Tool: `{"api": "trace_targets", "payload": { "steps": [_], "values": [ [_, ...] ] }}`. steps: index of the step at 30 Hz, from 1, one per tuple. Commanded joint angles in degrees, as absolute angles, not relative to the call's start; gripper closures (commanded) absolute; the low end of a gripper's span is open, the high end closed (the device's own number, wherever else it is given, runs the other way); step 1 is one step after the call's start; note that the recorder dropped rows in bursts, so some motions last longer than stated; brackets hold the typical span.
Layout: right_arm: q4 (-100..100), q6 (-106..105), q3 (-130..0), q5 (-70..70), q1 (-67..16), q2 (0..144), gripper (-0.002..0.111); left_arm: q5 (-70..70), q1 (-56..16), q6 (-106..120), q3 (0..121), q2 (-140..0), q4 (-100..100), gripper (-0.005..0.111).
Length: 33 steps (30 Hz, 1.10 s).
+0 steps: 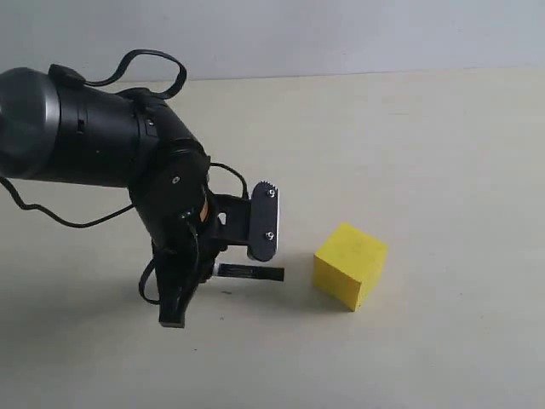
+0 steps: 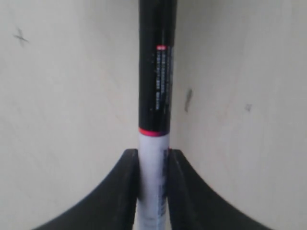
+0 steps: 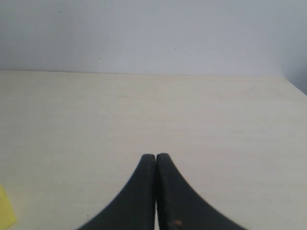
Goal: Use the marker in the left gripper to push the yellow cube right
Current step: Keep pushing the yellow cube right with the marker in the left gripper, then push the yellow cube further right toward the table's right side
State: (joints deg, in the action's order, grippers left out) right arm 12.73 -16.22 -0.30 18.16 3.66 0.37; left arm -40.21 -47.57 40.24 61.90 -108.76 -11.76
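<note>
The yellow cube (image 1: 349, 264) rests on the pale table (image 1: 443, 153), right of centre in the exterior view. My left gripper (image 1: 200, 269) hangs low just to the cube's left, shut on the marker (image 1: 252, 273). The marker lies nearly level, just above the table, its black end aimed at the cube with a small gap between them. In the left wrist view the left gripper (image 2: 153, 154) clamps the marker (image 2: 157, 81) by its white barrel, and the black cap juts out ahead. The right gripper (image 3: 156, 156) is shut on nothing. A sliver of the yellow cube (image 3: 5, 212) shows at that view's edge.
The thick black and grey arm (image 1: 77, 128) with its looping cables fills the left of the exterior view. Bare tabletop lies to the right of and behind the cube, ending at a grey wall (image 1: 341, 34). Small dark marks dot the table (image 2: 188, 98).
</note>
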Motion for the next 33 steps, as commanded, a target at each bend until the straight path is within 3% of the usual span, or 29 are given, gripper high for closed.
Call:
{"api": "trace_targets", "payload": {
  "steps": [1, 9, 12, 18, 26, 33],
  "values": [
    [12.5, -16.2, 0.0, 17.9, 4.0, 0.0, 0.108, -26.4, -48.4, 39.8, 62.5, -108.5, -7.4, 0.107],
    [12.5, -16.2, 0.0, 17.9, 4.0, 0.0, 0.108, -45.6, -48.6, 38.1, 64.9, -108.6, -12.6, 0.107],
    [12.5, -16.2, 0.0, 17.9, 4.0, 0.0, 0.108, -44.2, -48.0, 37.0, 64.9, -108.6, -12.8, 0.107],
    [12.5, -16.2, 0.0, 17.9, 4.0, 0.0, 0.108, -43.8, -55.4, 36.9, 73.4, -115.3, -9.7, 0.107],
    [12.5, -16.2, 0.0, 17.9, 4.0, 0.0, 0.108, -54.4, -51.9, 33.3, 74.3, -115.6, -9.9, 0.107],
    [12.5, -16.2, 0.0, 17.9, 4.0, 0.0, 0.108, -45.3, -54.5, 32.6, 74.3, -115.6, -6.2, 0.107]
  ]
}}
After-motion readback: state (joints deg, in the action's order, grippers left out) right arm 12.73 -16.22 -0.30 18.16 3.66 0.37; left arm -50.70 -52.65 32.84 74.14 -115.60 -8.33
